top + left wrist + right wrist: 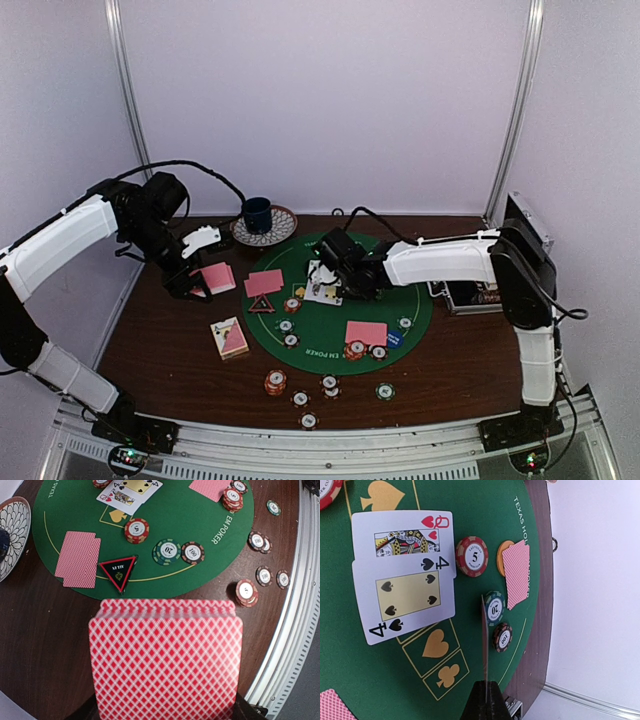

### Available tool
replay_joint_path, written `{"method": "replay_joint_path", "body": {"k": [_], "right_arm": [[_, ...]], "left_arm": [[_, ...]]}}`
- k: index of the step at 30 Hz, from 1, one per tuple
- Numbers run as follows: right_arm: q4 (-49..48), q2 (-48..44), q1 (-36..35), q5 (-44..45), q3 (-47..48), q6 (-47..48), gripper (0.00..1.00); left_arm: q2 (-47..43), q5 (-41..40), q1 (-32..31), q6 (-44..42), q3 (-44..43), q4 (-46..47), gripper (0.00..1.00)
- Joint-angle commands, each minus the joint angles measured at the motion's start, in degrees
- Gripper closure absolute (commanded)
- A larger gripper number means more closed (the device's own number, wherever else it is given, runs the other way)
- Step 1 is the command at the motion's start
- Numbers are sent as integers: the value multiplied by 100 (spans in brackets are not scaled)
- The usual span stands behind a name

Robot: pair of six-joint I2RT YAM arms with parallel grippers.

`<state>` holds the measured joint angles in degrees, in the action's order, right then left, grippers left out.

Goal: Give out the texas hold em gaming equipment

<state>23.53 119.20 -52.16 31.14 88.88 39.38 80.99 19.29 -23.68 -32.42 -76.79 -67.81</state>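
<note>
The left gripper (205, 285) hangs over the dark wooden table (40, 630). Its jaws are clamped on the two sides of a thick stack of pink-backed, diamond-patterned playing cards (165, 660), and only dark fingertips show at the stack's near corners. Held flat and back-up, the stack looks like the dealer's stock, held off the table so single cards can be drawn from it.

Just ahead of these jaws a small red-rimmed black triangle (119, 571) lies at the edge of the round green felt mat (65, 510). A face-down pair of pink-backed cards (78, 559) sits beside it to the left, seemingly one player's hand. Ahead and to the right sit a red striped chip (137, 530), a green striped chip (167, 551) and a dark striped chip (192, 552).

The right gripper (485, 702) hovers above the mat with its jaws pressed together on a single card (483, 640), seen edge-on as a thin upright line. Left of these jaws a face-up queen of hearts (402, 537) and a face-up four of spades (407, 597) lie overlapping. The pinched card is probably the next board card, carried on edge so it can be laid down beside them.
</note>
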Motion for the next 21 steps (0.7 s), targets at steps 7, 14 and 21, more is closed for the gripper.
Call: {"method": "replay_joint_path", "body": {"k": [7, 14, 21], "right_arm": [[-620, 382, -160, 294, -231, 241, 77], [-572, 178, -199, 215, -319, -68, 43], [-971, -234, -199, 752, -301, -645, 3]], "left_arm": [[-84, 24, -14, 8, -46, 21, 100], [-75, 55, -14, 8, -90, -10, 100], [-57, 62, -14, 4, -164, -55, 100]]}}
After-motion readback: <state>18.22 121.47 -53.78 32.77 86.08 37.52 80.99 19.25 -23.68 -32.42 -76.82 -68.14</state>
